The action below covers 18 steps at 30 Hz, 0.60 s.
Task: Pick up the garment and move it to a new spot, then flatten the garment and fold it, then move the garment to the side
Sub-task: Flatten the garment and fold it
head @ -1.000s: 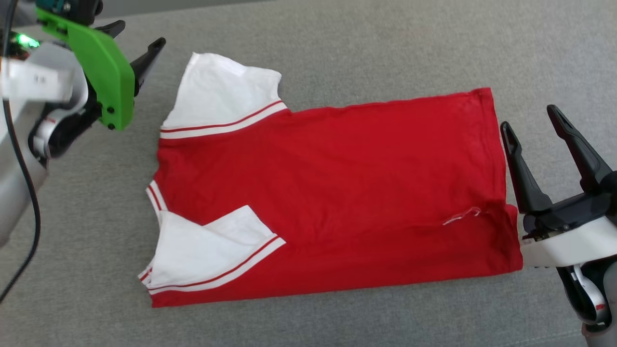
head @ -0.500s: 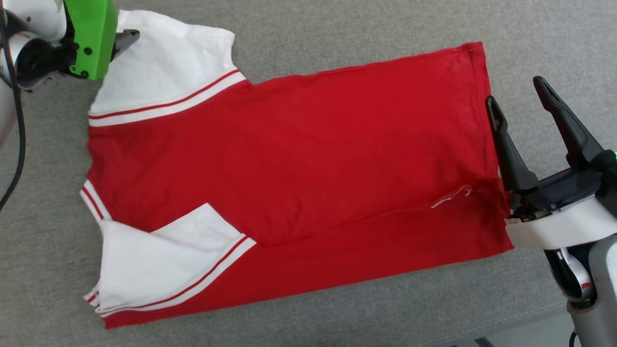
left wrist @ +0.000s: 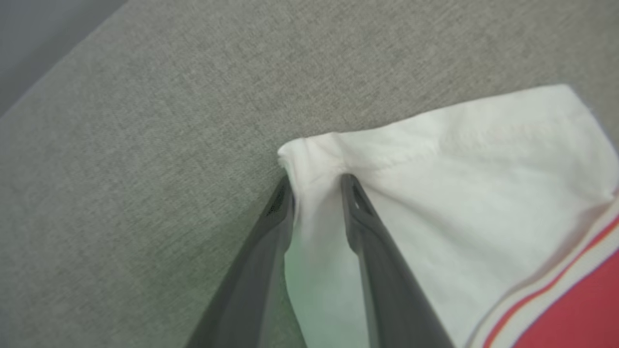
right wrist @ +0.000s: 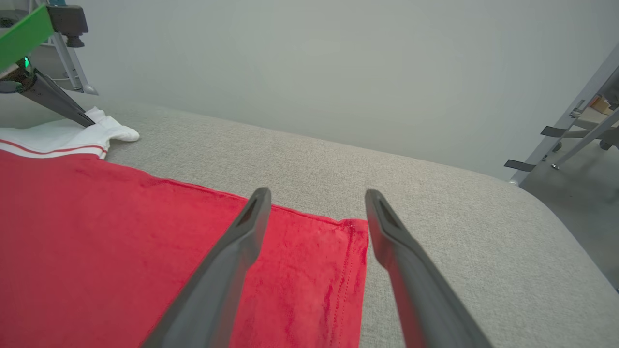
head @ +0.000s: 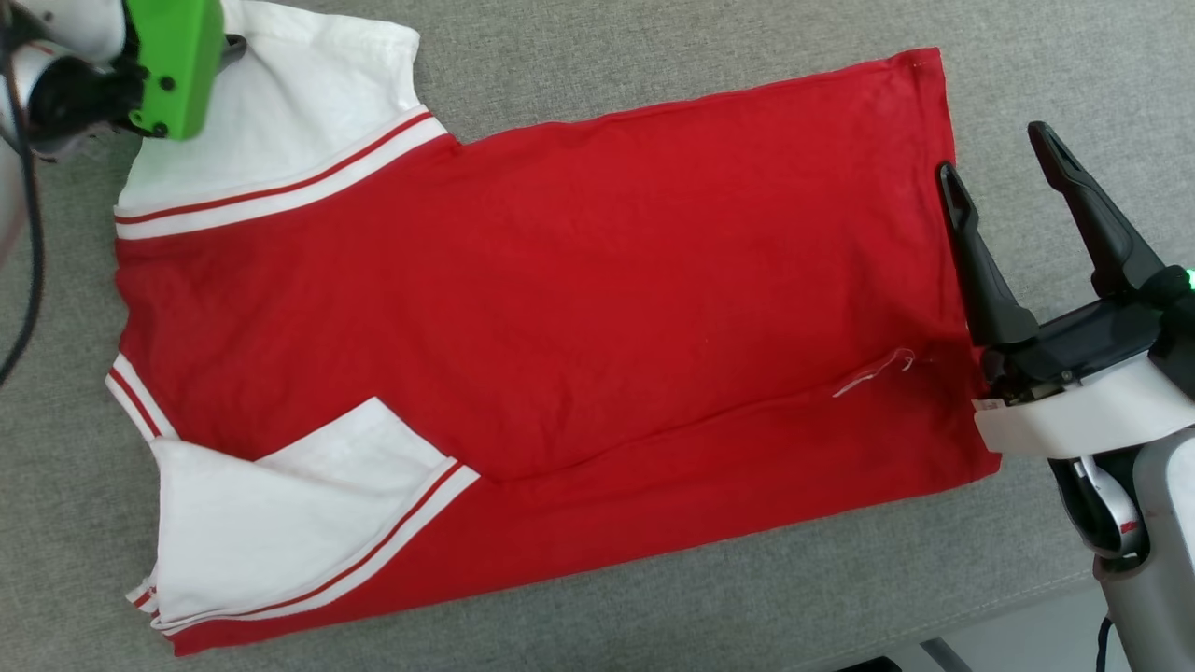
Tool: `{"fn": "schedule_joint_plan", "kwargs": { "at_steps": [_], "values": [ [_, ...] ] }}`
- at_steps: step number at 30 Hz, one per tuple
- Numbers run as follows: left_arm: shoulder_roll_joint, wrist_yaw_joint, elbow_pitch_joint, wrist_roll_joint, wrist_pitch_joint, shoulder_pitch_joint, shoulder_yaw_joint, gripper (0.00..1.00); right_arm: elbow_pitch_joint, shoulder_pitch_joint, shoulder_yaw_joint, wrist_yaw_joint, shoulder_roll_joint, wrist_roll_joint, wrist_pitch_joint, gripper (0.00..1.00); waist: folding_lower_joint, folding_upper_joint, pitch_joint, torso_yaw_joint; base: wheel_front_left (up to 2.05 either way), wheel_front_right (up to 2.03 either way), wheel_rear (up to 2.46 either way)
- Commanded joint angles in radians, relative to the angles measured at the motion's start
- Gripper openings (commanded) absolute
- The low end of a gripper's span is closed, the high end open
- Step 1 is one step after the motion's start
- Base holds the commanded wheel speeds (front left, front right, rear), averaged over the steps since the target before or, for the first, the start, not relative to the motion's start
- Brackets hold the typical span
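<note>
Left claw [left wrist: 316, 180] wears a bright green plastic plate [head: 173, 65] with dark screws [head: 166, 84], thin black cable [head: 28, 233] alongside; right claw [head: 991, 149] has long black fingers [head: 980, 271] and a smooth white shell [head: 1074, 420].

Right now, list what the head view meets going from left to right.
Left gripper, jaws closing on a white sleeve corner → garment, white sleeves first, then red body → right gripper, jaws open beside the hem.

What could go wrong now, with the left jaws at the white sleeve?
1. The left gripper is closing on only the corner of the far white sleeve; the cloth may slip out.
2. The right gripper is open beside the hem, holding nothing, so a pull may drag and wrinkle the whole garment.
</note>
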Motion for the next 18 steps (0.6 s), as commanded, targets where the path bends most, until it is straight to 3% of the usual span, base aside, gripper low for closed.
{"fn": "schedule_joint_plan", "kwargs": {
  "at_steps": [1,6,8,12,18],
  "values": [
    [-0.001,-0.007,0.004,0.006,0.001,0.066,-0.042,0.0,0.003,-0.019,-0.006,-0.001,-0.007,0.005,-0.005,1.0,-0.0001,-0.0001,-0.012,0.01,0.0,0.0,0.0],
    [0.018,-0.007,-0.036,0.048,-0.092,0.045,-0.073,0.0,0.003,-0.046,-0.042,-0.001,-0.051,0.013,0.022,1.0,-0.0001,-0.0001,-0.05,0.033,0.0,0.0,0.0],
    [0.021,-0.007,-0.06,0.071,-0.149,0.036,-0.087,0.0,-0.002,-0.069,-0.029,-0.001,-0.112,0.015,0.061,1.0,-0.0001,-0.0001,-0.07,0.048,0.0,0.0,0.0],
    [0.026,-0.007,-0.12,0.093,-0.244,0.042,-0.119,0.0,-0.002,-0.123,0.018,-0.001,-0.238,0.111,0.226,1.0,-0.0001,-0.0001,-0.108,0.081,0.0,0.0,0.0],
    [0.015,-0.007,-0.192,0.107,-0.354,0.069,-0.142,0.0,0.02,-0.21,0.119,-0.001,-0.428,0.344,0.566,1.0,-0.0001,-0.0001,-0.142,0.134,0.0,0.0,0.0]
  ]
}}
